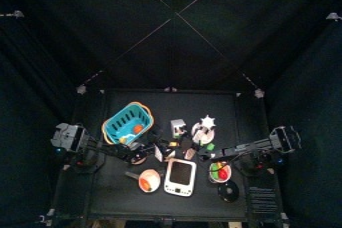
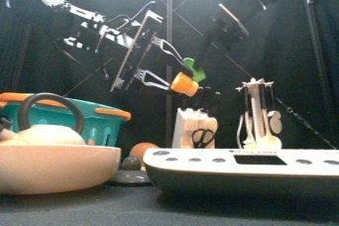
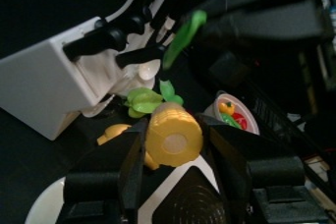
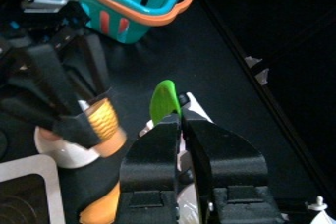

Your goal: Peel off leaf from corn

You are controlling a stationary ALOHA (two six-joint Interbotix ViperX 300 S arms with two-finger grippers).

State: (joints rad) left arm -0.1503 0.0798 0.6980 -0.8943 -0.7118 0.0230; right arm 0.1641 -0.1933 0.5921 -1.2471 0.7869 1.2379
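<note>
Corn [image 3: 172,136] sits clamped between the left gripper's [image 3: 171,159] two black jaws, which stand wide apart to fit the cob's girth; its blunt yellow end faces the left wrist camera, and separate green toys lie on the table beyond it. From the front the cob [image 2: 185,83] hangs in the air above the table, well clear of everything standing on it, with a bit of green near its upper end.

The right gripper [image 4: 184,130] has its jaws drawn almost together, pinching the lower end of the leaf [image 4: 163,100], a bright green strip that sticks out beyond the fingertips. In the right wrist view this strip lies just beside the orange-yellow cob [image 4: 100,125] held in the other arm's jaws; it does not join the cob. In the left wrist view the same strip [image 3: 188,34] rises slanting, apart from the cob, toward the right arm's dark jaws.

Nearby stand a teal basket [image 1: 127,121] with an orange rim, a cream bowl [image 2: 54,163] and a white toy cooktop [image 2: 245,166], whose display shows no readable writing.
</note>
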